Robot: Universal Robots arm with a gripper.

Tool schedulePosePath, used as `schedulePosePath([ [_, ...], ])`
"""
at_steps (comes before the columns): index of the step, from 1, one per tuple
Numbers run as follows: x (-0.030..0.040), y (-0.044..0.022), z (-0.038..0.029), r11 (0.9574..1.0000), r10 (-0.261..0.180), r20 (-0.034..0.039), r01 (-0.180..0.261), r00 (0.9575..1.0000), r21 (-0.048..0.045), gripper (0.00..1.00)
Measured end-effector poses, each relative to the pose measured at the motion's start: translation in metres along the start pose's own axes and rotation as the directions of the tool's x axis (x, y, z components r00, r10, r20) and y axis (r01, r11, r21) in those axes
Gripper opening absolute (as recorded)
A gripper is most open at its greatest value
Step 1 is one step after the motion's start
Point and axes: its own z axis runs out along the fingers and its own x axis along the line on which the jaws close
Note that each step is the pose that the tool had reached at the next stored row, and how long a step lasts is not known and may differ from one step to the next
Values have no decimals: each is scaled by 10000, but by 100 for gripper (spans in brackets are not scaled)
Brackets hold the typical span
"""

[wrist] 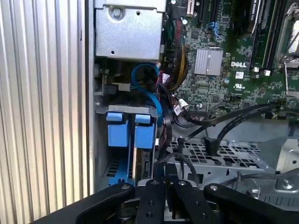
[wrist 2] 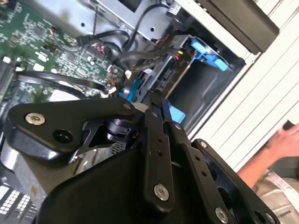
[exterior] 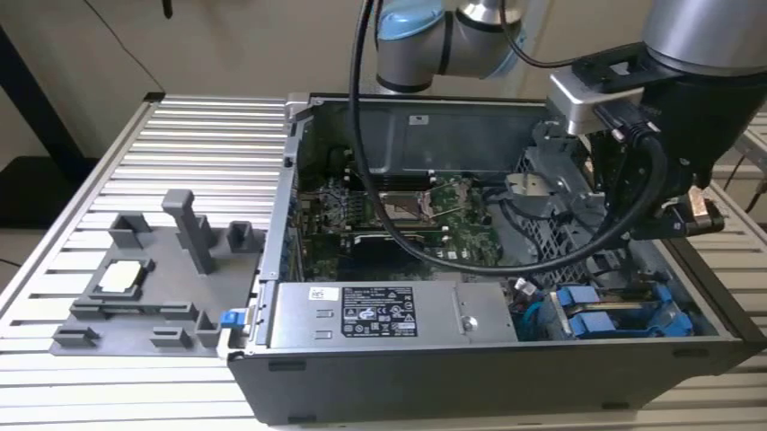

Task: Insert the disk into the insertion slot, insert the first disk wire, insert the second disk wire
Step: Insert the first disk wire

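Right, starting at the near edge of the open computer case point(exterior: 480, 377), which sits on the slatted metal bench point(exterior: 180, 135). The grey power-supply box point(exterior: 377, 314) lies along the near wall, so everything that matters is squeezed into the corner towards the exterior view's right. There sits the insertion slot point(exterior: 635, 296), a bay in the grey sheet-metal cage. I judge the disk point(exterior: 595, 321) is already home in it. Its blue caddy tabs show at the mouth, two side by side in the first wrist view point(wrist: 126, 130), and they look level with the cage edge.

Just beyond them the end effector point(wrist: 167, 181) hangs over the cage. In both wrist views its fingers point(wrist 2: 161, 109) are drawn in close together. Whether they pinch a connector between them I cannot tell. They point down at the disk's back edge, which is where a wire would plug in, so I judge the wire steps are in hand.

A blue cable point(wrist: 149, 91) loops out just past the caddy tabs. Black cables point(wrist: 233, 119) trail over the perforated metal beside it, loose and within reach of the disk. Whether either is plugged in yet, I can't make out.

Farther in lies the green motherboard point(exterior: 408, 211), well apart from the work. Off on the exterior view's left stands a grey fixture tray point(exterior: 144, 287). A person's hand point(wrist 2: 286, 139) rests out on the bench, clear of the case.
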Motion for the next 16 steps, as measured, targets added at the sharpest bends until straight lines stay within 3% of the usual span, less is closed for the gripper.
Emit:
schedulePosePath([
  [4,-14,20,-4,9999,118,707,-121,9974,43,15],
  [7,-14,30,-6,9998,183,1243,-191,9921,48,15],
  [10,-15,38,-11,9998,147,1343,-131,9908,-132,15],
  [12,-15,38,-31,9998,113,1367,-90,9905,-170,17],
  [13,-15,38,-42,9998,88,1374,-64,9905,-180,23],
  [15,-16,43,-60,9998,16,1390,11,9903,-199,23],
  [16,-18,49,-60,9998,-15,1402,45,9901,-206,30],
])
